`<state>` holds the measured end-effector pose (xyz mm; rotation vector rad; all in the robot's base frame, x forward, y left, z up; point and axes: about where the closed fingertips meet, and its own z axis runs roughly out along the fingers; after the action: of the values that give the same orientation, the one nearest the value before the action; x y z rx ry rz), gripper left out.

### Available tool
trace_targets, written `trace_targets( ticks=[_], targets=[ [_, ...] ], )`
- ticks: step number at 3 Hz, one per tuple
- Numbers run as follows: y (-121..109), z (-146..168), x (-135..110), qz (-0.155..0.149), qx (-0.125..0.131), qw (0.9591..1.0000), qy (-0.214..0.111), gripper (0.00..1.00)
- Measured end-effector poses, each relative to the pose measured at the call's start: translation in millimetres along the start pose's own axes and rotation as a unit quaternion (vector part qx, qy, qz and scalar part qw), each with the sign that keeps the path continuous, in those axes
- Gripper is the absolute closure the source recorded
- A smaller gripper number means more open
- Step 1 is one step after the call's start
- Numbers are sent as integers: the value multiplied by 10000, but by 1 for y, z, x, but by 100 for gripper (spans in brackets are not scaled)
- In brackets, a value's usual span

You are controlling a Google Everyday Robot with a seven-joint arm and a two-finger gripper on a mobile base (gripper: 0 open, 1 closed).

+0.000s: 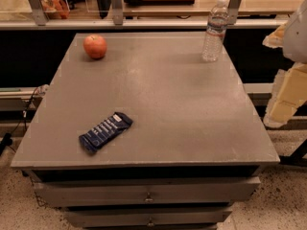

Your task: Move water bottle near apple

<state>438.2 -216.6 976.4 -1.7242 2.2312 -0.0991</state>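
Water bottle stands upright at 1 o'clock on the grey bench, close to the far edge, white cap on. Apple sits at 11 o'clock, well apart from the bottle. Dark blue snack wrapper lies flat at 7 o'clock, nearer the front edge. My pincer hangs off the bench's right side at 3 o'clock, holding nothing that I can see; it is wide apart.
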Motion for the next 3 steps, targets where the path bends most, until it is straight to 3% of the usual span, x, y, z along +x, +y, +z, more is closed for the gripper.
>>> trace_targets(
  ticks=[2,3],
  targets=[
    [-6,6,2,20,85,9999,-119,0],
    [-34,33,14,476,236,9974,-484,0]
  ],
)
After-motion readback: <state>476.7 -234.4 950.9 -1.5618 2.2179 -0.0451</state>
